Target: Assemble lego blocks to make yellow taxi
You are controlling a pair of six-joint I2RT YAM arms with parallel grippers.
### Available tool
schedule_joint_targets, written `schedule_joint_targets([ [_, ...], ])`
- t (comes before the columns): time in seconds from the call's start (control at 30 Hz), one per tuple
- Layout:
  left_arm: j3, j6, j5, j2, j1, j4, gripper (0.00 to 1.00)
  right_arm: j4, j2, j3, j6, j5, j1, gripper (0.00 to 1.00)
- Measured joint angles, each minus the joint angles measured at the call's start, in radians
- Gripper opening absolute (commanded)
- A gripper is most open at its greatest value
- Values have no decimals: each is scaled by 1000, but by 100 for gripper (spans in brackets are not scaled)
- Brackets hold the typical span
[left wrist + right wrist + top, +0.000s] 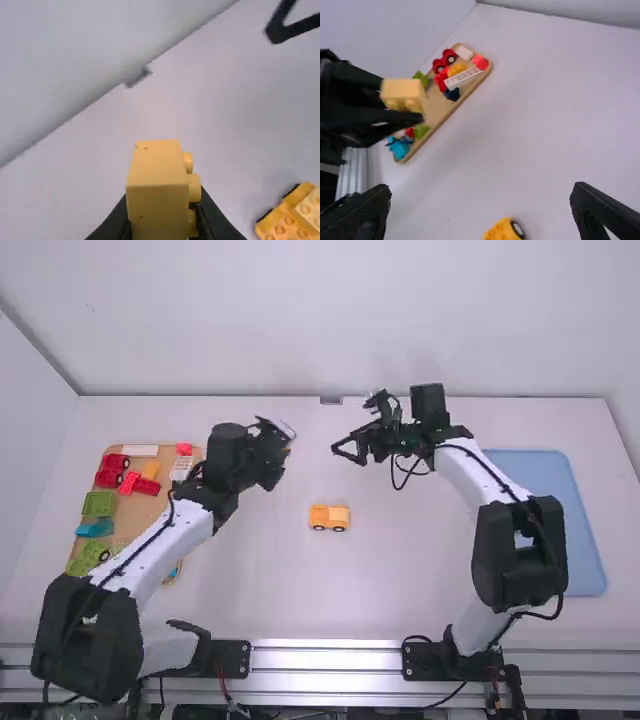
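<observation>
1. Left gripper [272,452]: raised beyond the yellow vehicle, to its left in the high view. Its fingers are clamped on a yellow block [157,185], whose round studs show along one side.
2. Right gripper [355,426]: beyond the vehicle and to its right. Its fingers are wide apart, with nothing between them.
3. Yellow vehicle [329,517]: upright on its dark wheels near the middle of the white tabletop [290,585], apart from both grippers. Studs show on its top.
4. Wooden tray [139,512]: on the left side of the tabletop, holding loose blocks. Among them are a red wheeled piece [111,472], green blocks [99,504], a teal block [95,529] and a long white block [182,468].
5. Blue tray [584,515]: flat on the right side, partly behind the right arm.
</observation>
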Motion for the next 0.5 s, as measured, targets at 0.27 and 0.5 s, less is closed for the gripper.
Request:
schedule_joint_targets([
  [0.27,0,114,5,119,-145,152,2,-141,0,1,-63,-14,7,75],
  [0.5,0,90,6,158,-181,220,2,-18,0,-11,-63,-13,21,72],
])
